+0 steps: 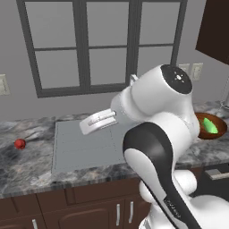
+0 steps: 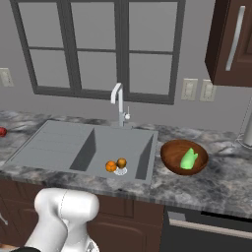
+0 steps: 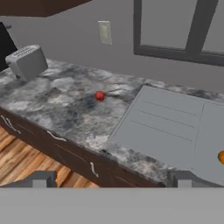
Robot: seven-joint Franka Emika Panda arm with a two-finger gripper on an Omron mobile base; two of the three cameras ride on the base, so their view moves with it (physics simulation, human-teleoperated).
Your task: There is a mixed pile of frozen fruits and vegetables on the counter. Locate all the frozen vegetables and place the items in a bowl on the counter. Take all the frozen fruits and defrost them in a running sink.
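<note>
Two frozen fruits, a bright orange ball (image 2: 111, 166) and a brownish orange ball (image 2: 121, 162), lie by the drain inside the sink (image 2: 74, 147). The bright one also peeks in at the hand view's right edge (image 3: 222, 156). The green pointed vegetable (image 2: 188, 160) rests in the wooden bowl (image 2: 172, 162) on the counter (image 2: 216, 182) right of the sink; bowl (image 1: 202, 133) and green piece (image 1: 209, 126) also appear beside the arm. A small red ball (image 3: 100, 96) (image 1: 19, 143) sits alone on the counter left of the drainboard. My gripper (image 3: 111, 180) is open and empty, well short of the red ball.
A pale gooseneck tap (image 2: 118, 103) rises behind the basin. The ribbed drainboard (image 3: 166, 127) lies between the basin and the red ball. A grey toaster (image 3: 27, 61) stands at the counter's far left. Dark cabinets (image 1: 67, 205) run below, windows behind.
</note>
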